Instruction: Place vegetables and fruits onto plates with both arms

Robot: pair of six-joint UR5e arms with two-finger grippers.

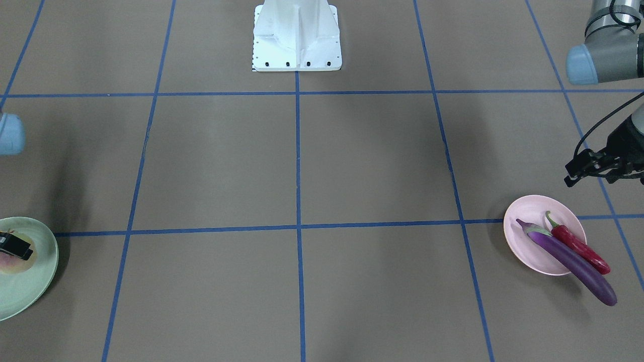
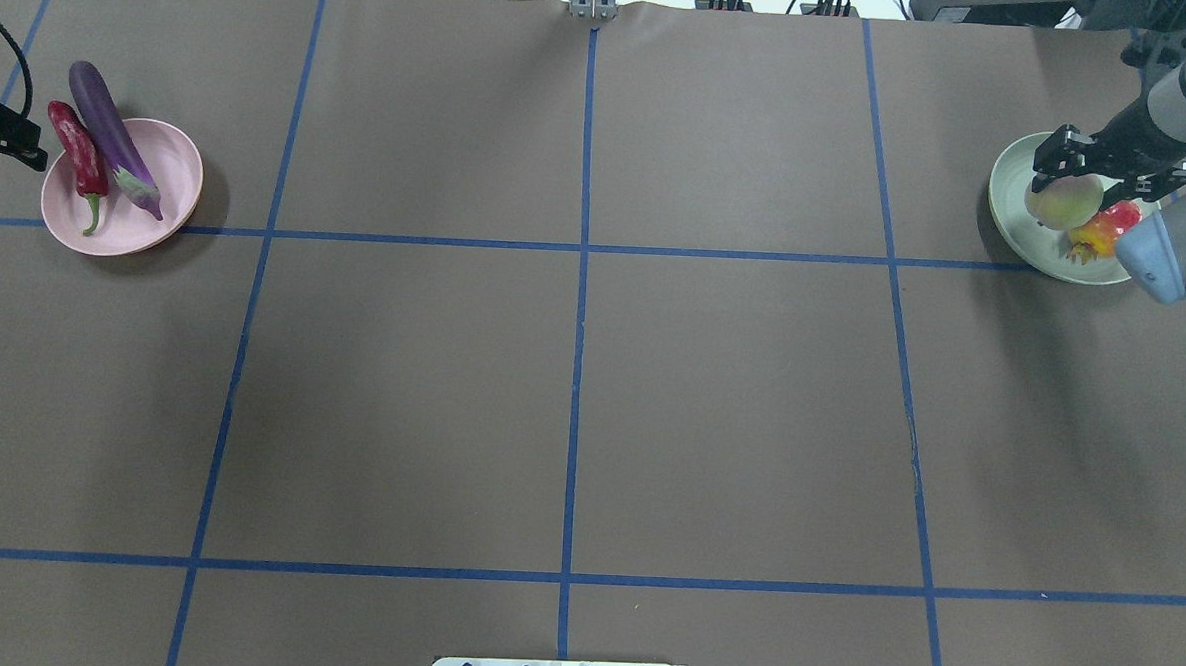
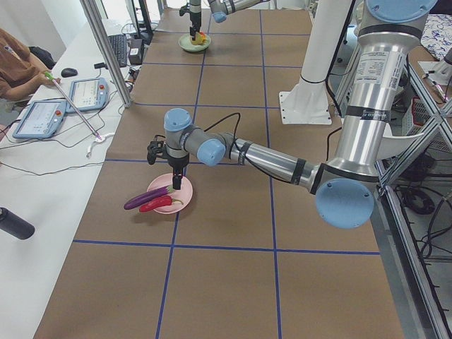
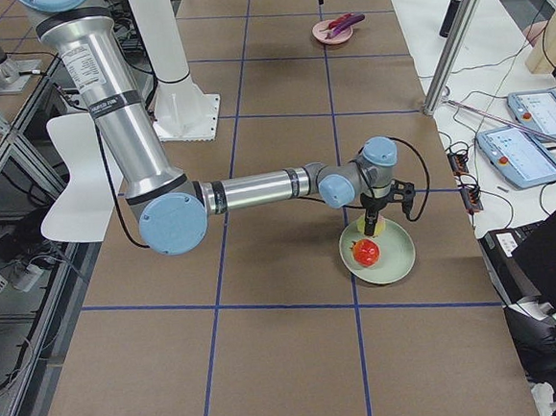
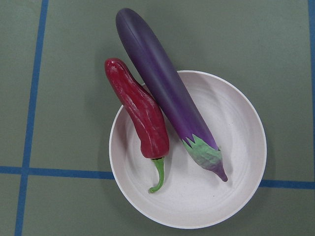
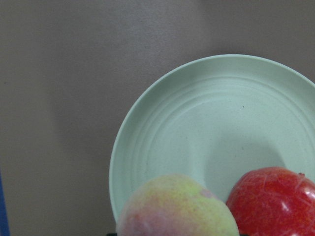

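Observation:
The purple eggplant [image 1: 568, 259] and the red chili [image 1: 578, 245] lie side by side across the pink plate [image 1: 528, 246], their ends overhanging its rim. They fill the left wrist view: eggplant [image 5: 167, 93], chili [image 5: 142, 118], plate [image 5: 236, 172]. My left gripper [image 3: 176, 176] hangs above that plate; it is open. My right gripper [image 2: 1070, 189] is shut on the yellow-green fruit [image 2: 1064, 201] just over the mint plate [image 2: 1010, 191]. The red-orange fruit [image 2: 1108, 225] lies in that plate beside it.
The white base block [image 1: 297, 40] stands at the robot's edge of the table. Blue tape lines cross the brown table. In the side view a bench with tablets [image 3: 42, 116] and an operator runs along the far edge.

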